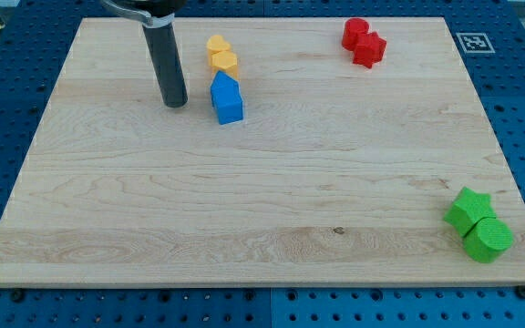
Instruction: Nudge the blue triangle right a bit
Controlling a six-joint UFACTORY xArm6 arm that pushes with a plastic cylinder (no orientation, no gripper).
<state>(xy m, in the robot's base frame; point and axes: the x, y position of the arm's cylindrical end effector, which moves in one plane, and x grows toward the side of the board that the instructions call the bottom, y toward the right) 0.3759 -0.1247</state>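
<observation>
The blue triangle (227,98), a small blue block with a blue cube touching its front, lies on the wooden board (262,182) in the upper left part of the view. My tip (175,102) stands just to the block's left, a small gap apart from it. Two yellow blocks (221,56) sit close above the blue triangle, the lower of them nearly touching its top.
Two red blocks (364,41) lie together near the board's top edge, right of centre. Two green blocks, a star (468,209) and a rounder one (488,240), sit at the bottom right corner. A marker tag (473,42) is at the top right.
</observation>
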